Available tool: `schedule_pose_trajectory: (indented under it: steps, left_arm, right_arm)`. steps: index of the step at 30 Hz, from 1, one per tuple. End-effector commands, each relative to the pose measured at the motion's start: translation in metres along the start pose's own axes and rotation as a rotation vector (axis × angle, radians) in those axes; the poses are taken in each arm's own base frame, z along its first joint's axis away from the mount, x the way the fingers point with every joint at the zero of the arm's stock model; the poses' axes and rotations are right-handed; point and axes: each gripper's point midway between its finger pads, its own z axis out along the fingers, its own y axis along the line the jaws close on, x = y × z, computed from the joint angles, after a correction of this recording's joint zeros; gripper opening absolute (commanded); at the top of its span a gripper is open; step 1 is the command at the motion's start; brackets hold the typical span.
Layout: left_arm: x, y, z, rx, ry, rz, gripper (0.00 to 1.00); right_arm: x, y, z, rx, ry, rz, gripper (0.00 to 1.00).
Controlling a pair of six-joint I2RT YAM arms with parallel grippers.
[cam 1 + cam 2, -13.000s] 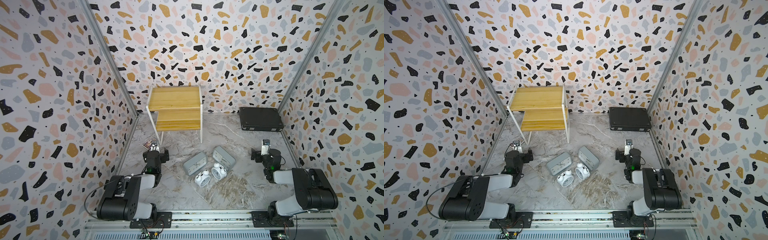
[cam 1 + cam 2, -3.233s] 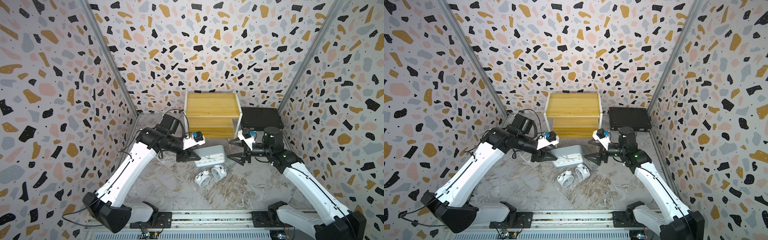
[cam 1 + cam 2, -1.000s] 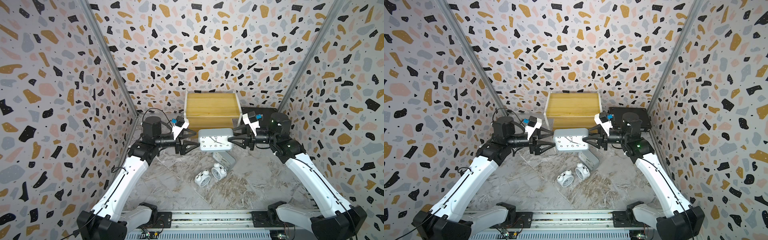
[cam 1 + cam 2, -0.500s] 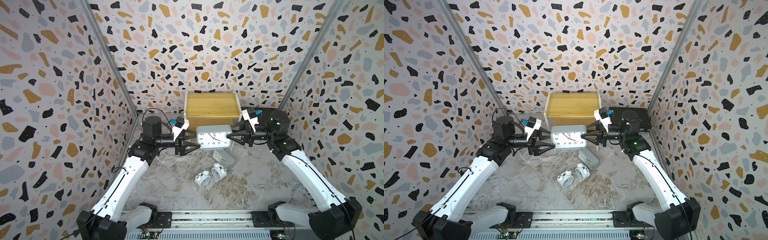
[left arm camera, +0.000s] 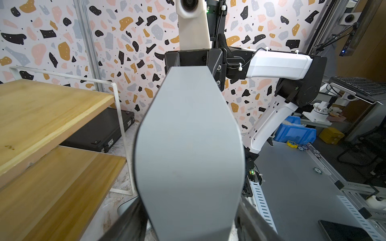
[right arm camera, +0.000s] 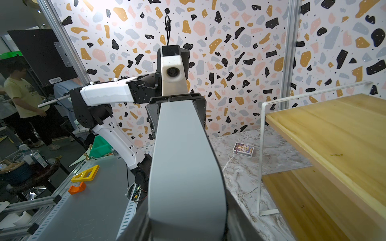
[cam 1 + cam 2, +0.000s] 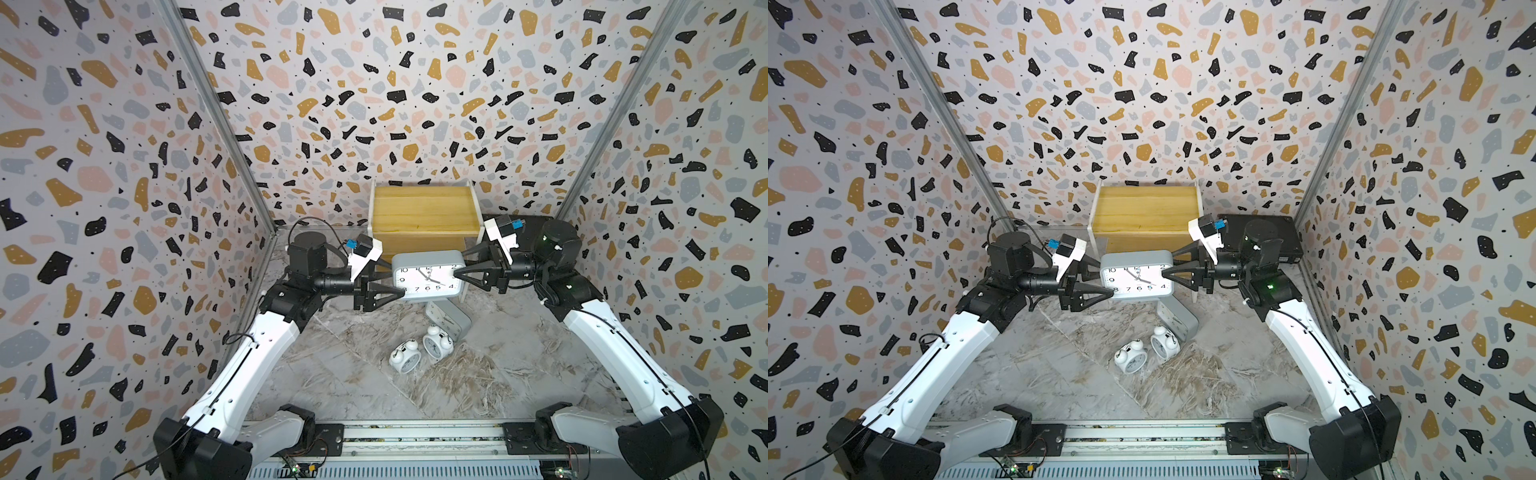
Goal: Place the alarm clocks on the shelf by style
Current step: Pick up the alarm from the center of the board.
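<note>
In both top views we see the held grey clock (image 7: 428,276) (image 7: 1137,277) face-on at mid-frame. It has a rounded-rectangular grey housing, a white dial, and black numerals and hands. It hangs in the air just in front of the shelf (image 7: 424,208) (image 7: 1144,208). The wrist views show none of that dial, only the clock's plain grey side running up the middle of each frame.

The right gripper (image 7: 459,267) is clamped on the clock's right end, with one finger lying across the dial. The left gripper (image 7: 395,279) straddles the left end, with a fingertip against the dial's lower left. Whether it presses or only brackets the clock, we cannot tell.

The left wrist view shows the flat black case (image 5: 98,133) plainly at centre left, on the floor beyond the shelf's white frame. In the top views the right arm covers much of it. Only the right wrist view shows a small card box (image 6: 243,148), lying on the marble floor (image 7: 353,374) right of centre.

The shelf is two yellowish boards in a thin white frame, and all four clocks are off it. In the lower centre of the top views, the second grey clock (image 7: 451,322) sits aslant on the floor just under the held one. Two white twin-bell clocks (image 7: 404,358) (image 7: 436,345) lie just beside it at lower left.
</note>
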Motion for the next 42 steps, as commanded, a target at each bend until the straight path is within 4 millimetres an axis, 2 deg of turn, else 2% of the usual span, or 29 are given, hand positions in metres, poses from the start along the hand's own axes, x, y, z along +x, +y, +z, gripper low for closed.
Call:
schedule_pose_trajectory:
  steps: [1,4,8,12,15,17,20,24,29,36,42]
  left_arm:
    - [-0.011,-0.007,0.001,0.033,-0.025,0.053,0.63]
    - [-0.011,-0.008,0.002,0.039,-0.027,0.055,0.56]
    - [-0.013,-0.012,0.002,0.054,-0.031,0.062,0.37]
    - [-0.015,-0.011,0.000,0.033,-0.020,0.076,0.20]
    - [-0.011,-0.011,-0.002,0.006,0.018,0.041,0.15]
    - [-0.010,-0.012,-0.004,-0.015,0.049,0.042,0.15]
    - [-0.003,-0.010,-0.010,-0.085,0.119,0.036,0.15]
    - [0.018,-0.007,-0.026,-0.211,0.269,0.033,0.15]
    - [0.041,-0.001,-0.052,-0.370,0.439,0.018,0.15]
    - [0.073,0.011,-0.095,-0.575,0.692,-0.058,0.16]
    - [0.074,0.028,-0.122,-0.723,0.717,-0.130,0.16]
  right_arm:
    - [-0.013,0.015,-0.002,-0.027,-0.017,-0.073,0.21]
    - [-0.011,0.015,-0.001,-0.028,-0.015,-0.069,0.21]
    - [-0.007,0.013,-0.001,-0.023,-0.010,-0.064,0.22]
    - [-0.001,0.007,-0.001,0.010,-0.004,-0.062,0.28]
    - [0.002,0.002,-0.002,0.046,0.000,-0.061,0.45]
    - [0.003,-0.001,-0.003,0.080,0.007,-0.067,0.58]
    - [0.004,-0.006,-0.007,0.151,0.017,-0.105,0.70]
    - [0.016,-0.016,-0.015,0.265,0.064,-0.102,0.78]
    - [0.033,-0.038,-0.031,0.451,0.129,-0.094,0.79]
    - [0.067,-0.072,-0.055,0.681,0.222,-0.042,0.79]
    - [0.086,-0.096,-0.074,0.840,0.268,-0.012,0.79]
